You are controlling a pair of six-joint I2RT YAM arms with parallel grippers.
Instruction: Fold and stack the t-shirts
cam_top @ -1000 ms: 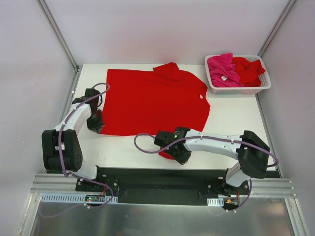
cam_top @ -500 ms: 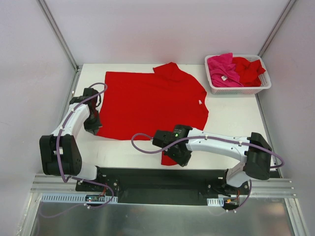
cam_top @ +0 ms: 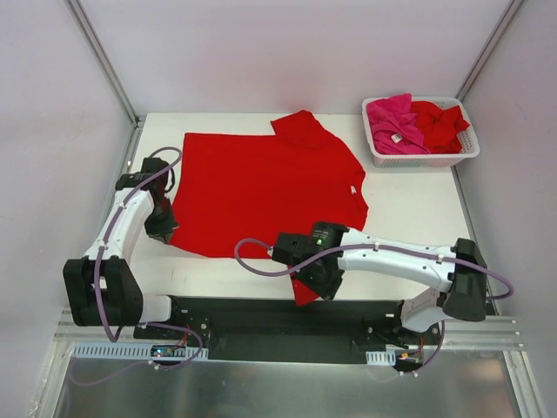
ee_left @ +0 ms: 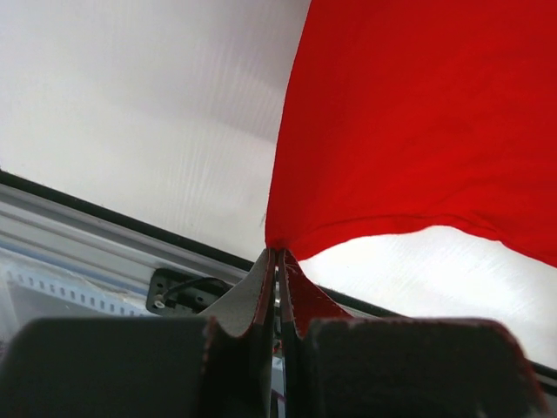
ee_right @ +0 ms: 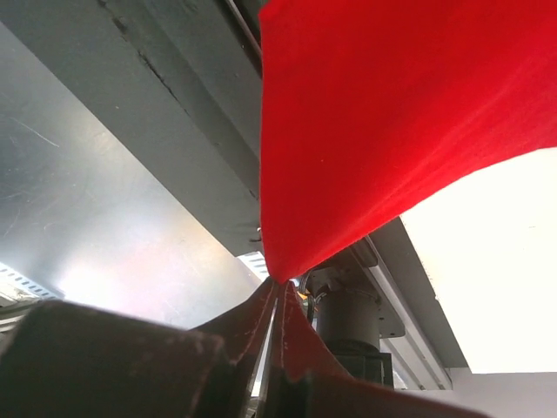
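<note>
- The left gripper [ee_left: 277, 252] is pinched shut on a near corner of the red t-shirt [cam_top: 261, 187], the cloth running up out of its closed tips in the wrist view.
- The right gripper [ee_right: 277, 280] is likewise clamped on a fold of the same shirt (probably the near sleeve), at about 6 o'clock on the tabletop [cam_top: 409, 209].
- The shirt lies spread across the middle of the tabletop, with its neck label toward 3 o'clock and its far sleeve toward 12.
- The step looks like drawing the shirt flat and square before folding. It goes best if both grips stay closed, pull evenly toward 6 o'clock, and stay low so the cloth slides rather than bunches.
- One risk is that the right-hand fold already hangs past the near edge, so further pulling could drag more cloth off.
- The basket [cam_top: 424, 160] at 2 o'clock holds the other t-shirts [cam_top: 416, 124], pink and red.
- Compared with a second ago, the shirt has slid toward 6 o'clock and swung slightly, and its label sits nearer.
- Both grippers have come nearer the arm bases, while the basket has not moved.
</note>
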